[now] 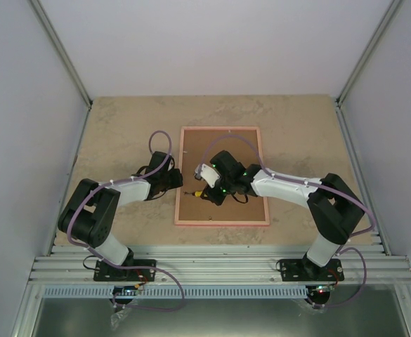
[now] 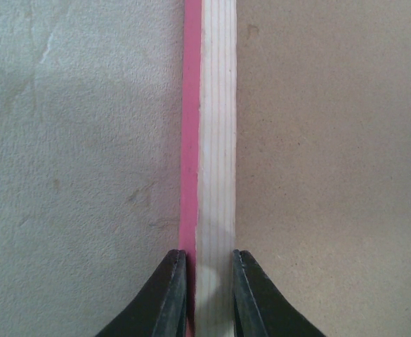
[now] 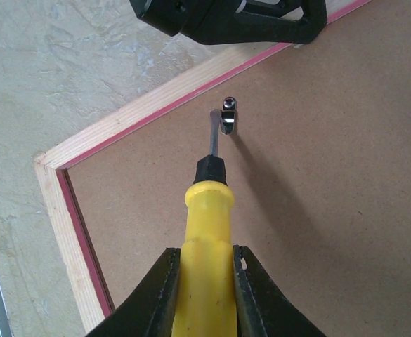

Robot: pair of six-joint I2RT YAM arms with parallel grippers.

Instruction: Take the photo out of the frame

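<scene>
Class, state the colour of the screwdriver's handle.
The screwdriver handle is yellow, clearest in the right wrist view.

You saw bare, grained wood on the frame [image 3: 63, 225], matt brown fibreboard on its back; the screwdriver [image 3: 206, 225] had a glossy yellow plastic handle and metal shaft.

We see the frame [image 1: 222, 222] lying back-up at the centre of the surface [image 1: 121, 126]. Our left fingers [image 2: 170, 298] straddle its 9 o'clock side; the screwdriver [image 3: 205, 239] between our right fingers [image 3: 156, 302] points at a clip [image 3: 228, 116] on the backing [image 3: 296, 210].
</scene>
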